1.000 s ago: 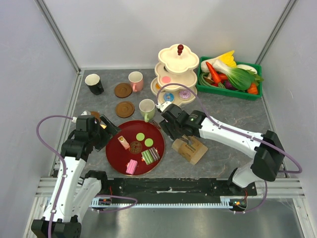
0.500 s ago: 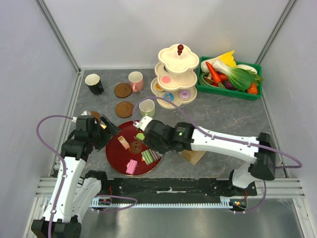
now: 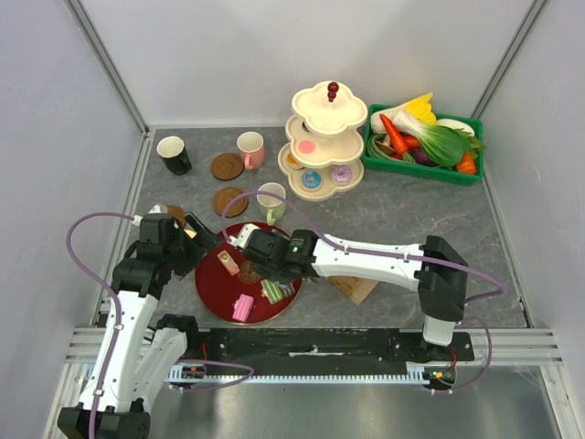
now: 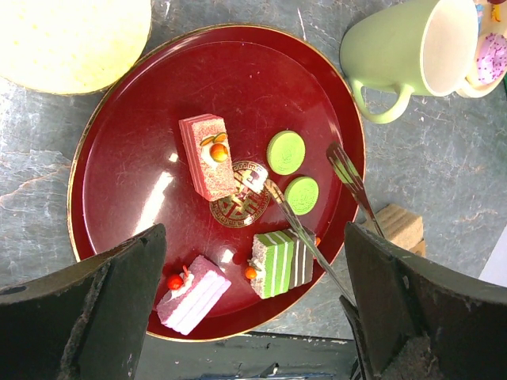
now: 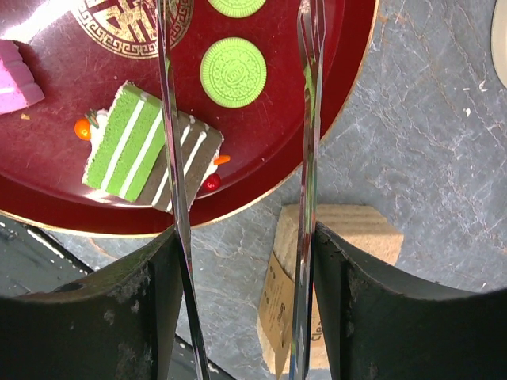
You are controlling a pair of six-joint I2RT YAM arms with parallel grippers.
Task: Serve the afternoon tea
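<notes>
A red tray (image 3: 212, 285) holds a pink cake slice (image 3: 242, 308), a red-pink slice (image 4: 206, 156), a green striped slice (image 5: 135, 150) and two green macarons (image 5: 233, 71). My right gripper (image 5: 245, 229) is part open, holding metal tongs (image 5: 309, 119). Their blades stand apart over the tray, one crossing above the green slice, a macaron between them. My left gripper (image 4: 255, 229) hangs open over the tray's left side (image 3: 196, 240) with nothing in it. Pale-green (image 3: 271, 198), pink (image 3: 249, 148) and black (image 3: 174, 155) mugs stand behind, with brown coasters (image 3: 228, 165).
A cream tiered stand (image 3: 324, 137) at the back carries donuts (image 3: 312, 179) on its bottom tier. A green crate (image 3: 420, 137) of toy vegetables sits at the back right. A tan block (image 5: 333, 261) lies right of the tray. A pale-yellow disc (image 4: 71, 32) lies beside the tray's far left.
My right arm has swung left from the tan block to over the red tray, carrying the tongs, whose blades have spread slightly. The left arm has not moved.
</notes>
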